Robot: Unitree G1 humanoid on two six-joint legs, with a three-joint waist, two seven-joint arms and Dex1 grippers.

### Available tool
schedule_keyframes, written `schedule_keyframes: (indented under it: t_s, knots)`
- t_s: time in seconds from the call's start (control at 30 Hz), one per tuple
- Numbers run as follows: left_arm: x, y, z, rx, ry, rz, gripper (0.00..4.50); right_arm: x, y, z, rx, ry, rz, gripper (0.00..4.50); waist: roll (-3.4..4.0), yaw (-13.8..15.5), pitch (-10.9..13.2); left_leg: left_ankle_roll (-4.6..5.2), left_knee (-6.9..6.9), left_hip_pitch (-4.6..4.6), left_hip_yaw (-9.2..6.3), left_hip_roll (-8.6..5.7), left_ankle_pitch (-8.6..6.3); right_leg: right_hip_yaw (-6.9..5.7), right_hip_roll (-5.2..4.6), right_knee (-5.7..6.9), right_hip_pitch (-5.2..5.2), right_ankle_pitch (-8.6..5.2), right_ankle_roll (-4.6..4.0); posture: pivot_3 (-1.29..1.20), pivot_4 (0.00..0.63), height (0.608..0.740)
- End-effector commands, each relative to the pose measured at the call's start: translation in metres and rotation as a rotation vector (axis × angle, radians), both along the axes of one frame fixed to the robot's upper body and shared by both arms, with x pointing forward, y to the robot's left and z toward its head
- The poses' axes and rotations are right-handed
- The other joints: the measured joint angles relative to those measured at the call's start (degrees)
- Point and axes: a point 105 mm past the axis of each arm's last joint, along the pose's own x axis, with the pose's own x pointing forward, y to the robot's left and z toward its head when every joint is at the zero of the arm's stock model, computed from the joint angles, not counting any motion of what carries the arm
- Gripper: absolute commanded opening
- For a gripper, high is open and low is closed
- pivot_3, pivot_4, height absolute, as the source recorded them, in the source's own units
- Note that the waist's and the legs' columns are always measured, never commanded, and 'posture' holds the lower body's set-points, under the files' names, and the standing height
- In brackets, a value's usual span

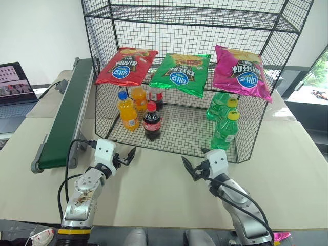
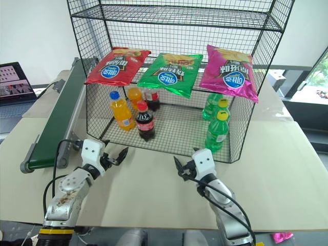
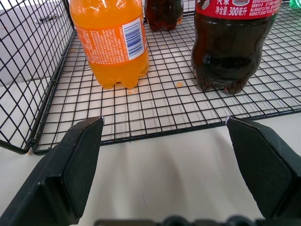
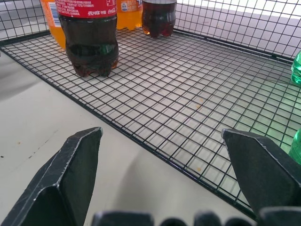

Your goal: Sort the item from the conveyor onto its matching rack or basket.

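Observation:
The dark green conveyor runs along the table's left side, and its belt is bare. The black wire rack stands at the table's middle. On its bottom tier at the right stand green soda bottles with yellow caps. My left gripper hovers open and empty over the table in front of the rack's left corner. In the left wrist view it faces an orange-drink bottle and a cola bottle. My right gripper is open and empty too, just before the rack's front edge, left of the green bottles.
Three chip bags, red, green and pink, lie on the rack's middle tier. More orange and cola bottles stand at the bottom tier's left. A laptop sits at the far left. Bare table lies on both sides of the grippers.

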Motion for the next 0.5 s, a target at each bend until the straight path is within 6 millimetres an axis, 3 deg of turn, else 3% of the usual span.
schedule_keyframes:
  t_s: [0.03,0.17,0.5]
  knots:
    - [0.0002,0.0036,0.0075,0.013,-0.034,0.006,4.4,0.0007,0.0007,0.0186,0.011,-0.071,0.013,4.5,0.0,0.0,0.0,0.0,0.0,0.0,0.0,0.0,0.0,0.0,0.0,0.0,0.0,0.0,0.0,0.0,0.15,0.738]
    - [-0.0037,0.0073,0.0079,0.018,-0.067,0.077,4.4,-0.0002,0.0018,0.0214,0.01,-0.079,0.019,4.5,0.02,0.0,0.0,0.0,0.0,0.0,0.0,0.0,0.0,0.01,-0.01,-0.01,0.0,0.01,-0.01,0.0,0.15,0.738]
    - [-0.0018,0.0067,0.0075,0.004,-0.058,0.059,4.4,-0.0005,0.0018,0.0201,0.008,-0.073,0.025,4.5,0.02,0.0,0.0,0.0,0.02,0.0,0.0,0.0,0.0,0.0,0.0,0.01,0.0,0.0,0.0,0.0,0.15,0.738]
